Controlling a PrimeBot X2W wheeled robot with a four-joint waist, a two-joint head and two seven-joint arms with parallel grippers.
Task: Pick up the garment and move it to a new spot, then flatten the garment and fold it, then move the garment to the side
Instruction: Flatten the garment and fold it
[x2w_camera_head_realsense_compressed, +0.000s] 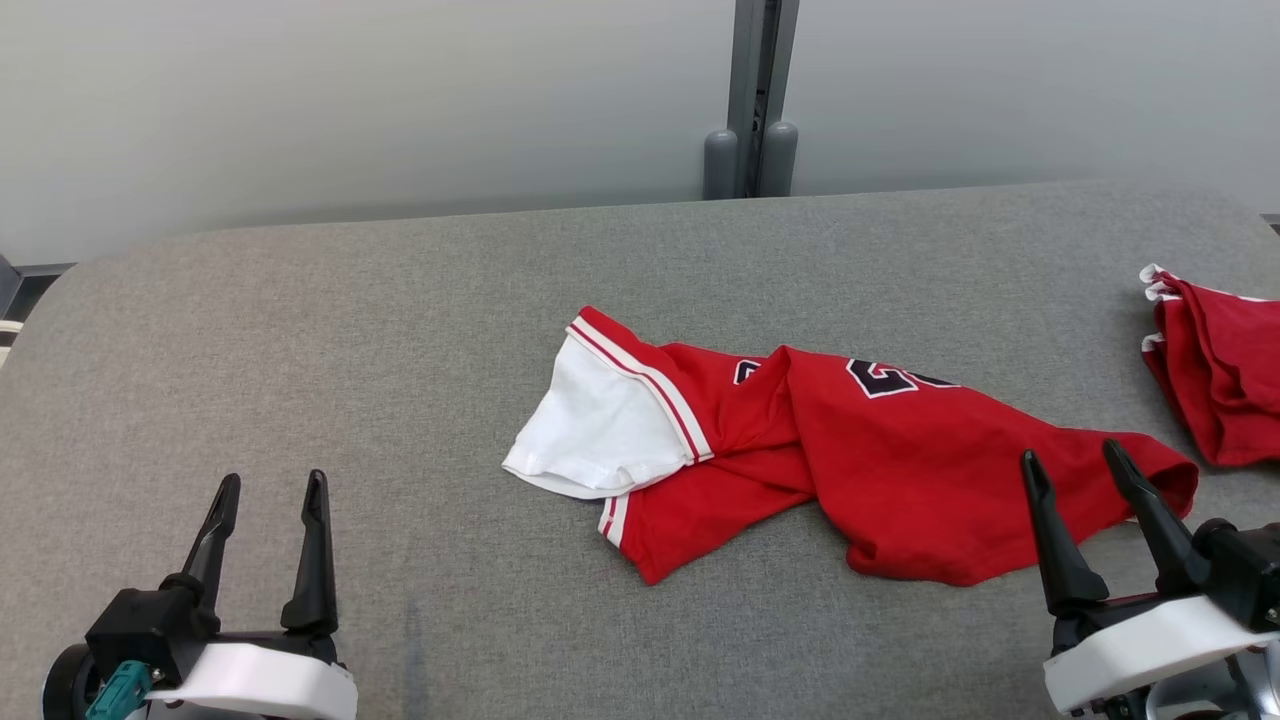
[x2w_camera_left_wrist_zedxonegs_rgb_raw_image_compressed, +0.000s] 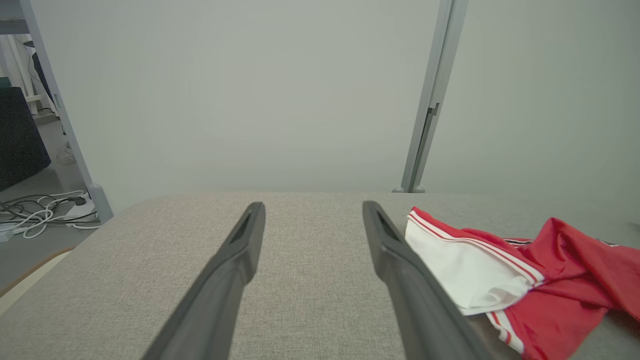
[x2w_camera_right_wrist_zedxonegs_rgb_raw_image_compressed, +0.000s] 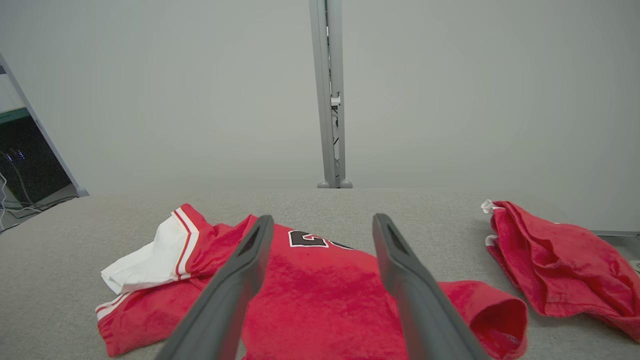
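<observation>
The garment (x2w_camera_head_realsense_compressed: 880, 470) is a red jersey lying crumpled on the grey fabric-covered table (x2w_camera_head_realsense_compressed: 300, 330), a little right of the middle of the head view. It is not spread flat: the body is twisted into broad folds, with one ridge running across the middle. A white sleeve (x2w_camera_head_realsense_compressed: 600, 430) sticks out at its left end, joined to the red by a band of red and white stripes. A second striped edge shows along the near-left corner. Part of a dark number (x2w_camera_head_realsense_compressed: 885, 377) outlined in white shows on the upper side, half hidden by a fold. The garment's right end curls up into an open loop. The right gripper (x2w_camera_head_realsense_compressed: 1071, 452) stands at that right end with its two dark fingers spread wide and nothing between them. In the head view the fingertips overlap the near-right edge of the red cloth. In the right wrist view the red body lies under and between the fingers, though whether they touch it cannot be told. The left gripper (x2w_camera_head_realsense_compressed: 274, 480) is well apart from the garment, over bare table to the left, its fingers likewise spread and empty. In the left wrist view the white sleeve lies just beyond one finger. Another red garment (x2w_camera_head_realsense_compressed: 1220, 380) lies bunched at the table's far right, apart from the jersey.
</observation>
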